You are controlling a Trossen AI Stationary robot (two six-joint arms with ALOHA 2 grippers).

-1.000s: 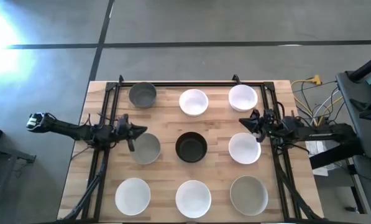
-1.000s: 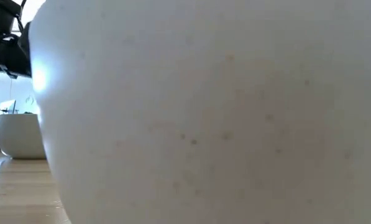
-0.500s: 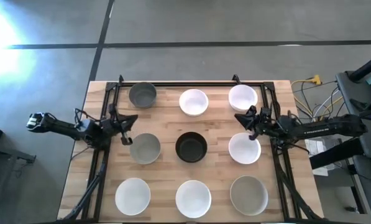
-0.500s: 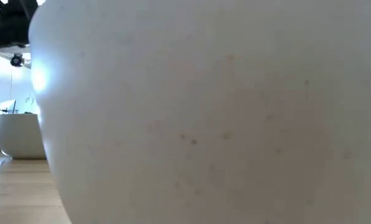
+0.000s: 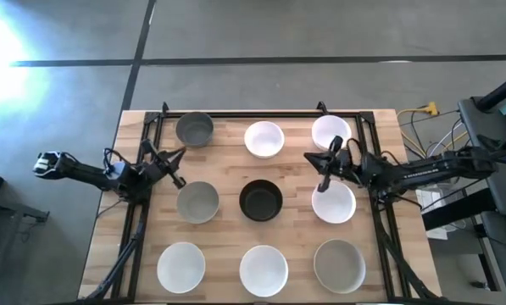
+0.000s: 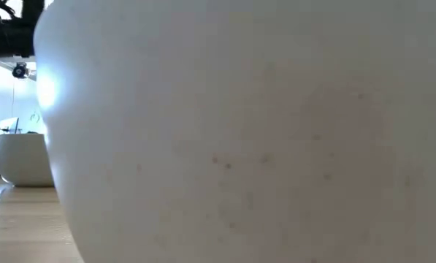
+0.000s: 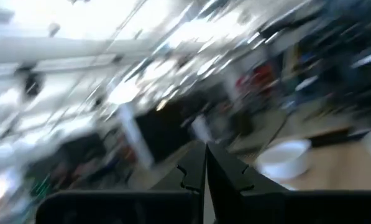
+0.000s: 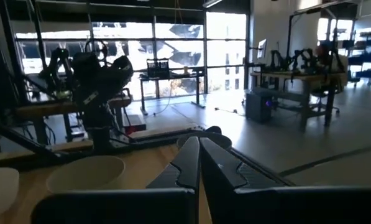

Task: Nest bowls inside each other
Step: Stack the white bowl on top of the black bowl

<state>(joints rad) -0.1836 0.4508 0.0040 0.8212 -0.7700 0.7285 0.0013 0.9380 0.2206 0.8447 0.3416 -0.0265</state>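
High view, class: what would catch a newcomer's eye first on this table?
Nine bowls stand apart in a three-by-three grid on the wooden table, none nested, with the single black bowl dead centre. The left gripper hangs at the table's left edge, and the right gripper between the two white bowls on the right.

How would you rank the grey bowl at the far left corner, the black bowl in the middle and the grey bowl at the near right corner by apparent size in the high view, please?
1. Near-right grey bowl, plainly the widest.
2. Black bowl.
3. Far-left grey bowl.
The last two look nearly alike, so their order is unsure.
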